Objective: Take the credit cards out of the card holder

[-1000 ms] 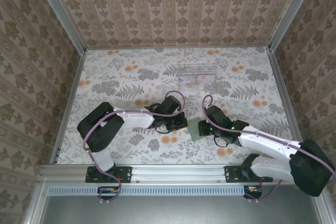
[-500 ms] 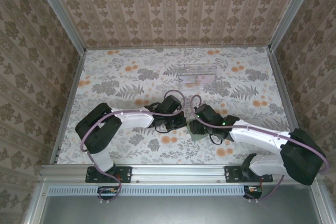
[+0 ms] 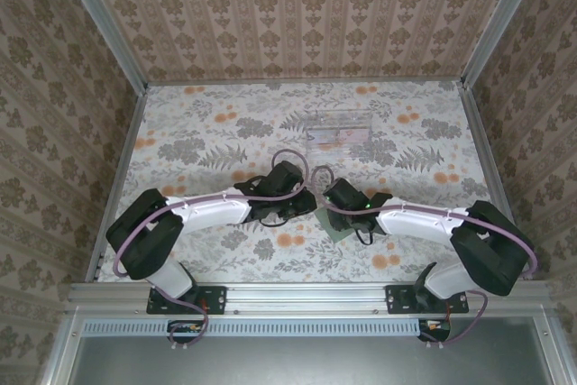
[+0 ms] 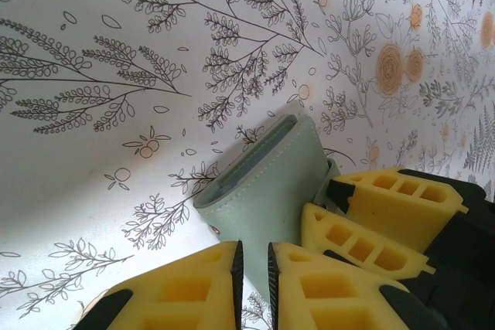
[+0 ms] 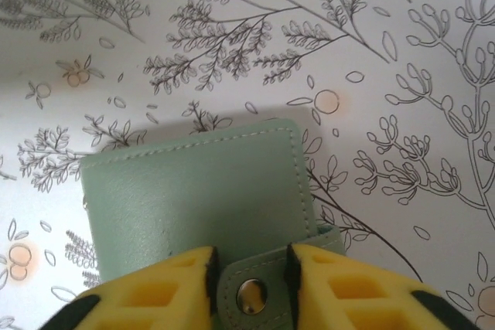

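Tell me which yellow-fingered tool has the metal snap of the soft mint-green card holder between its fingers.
The right tool: its fingers flank the snap tab. The left tool hovers near another edge of the card holder.

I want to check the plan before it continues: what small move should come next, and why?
Probably lift the snap tab with the right end effector, which is closing on it, to unfasten it, while the left end effector steadies the card holder. The holder lies folded shut with the tab fastened, so nothing inside can come out yet.

A clear plastic tray (image 3: 341, 127) sits toward the far side of the floral-patterned table (image 3: 207, 132), inside wallpapered walls (image 3: 297, 15).
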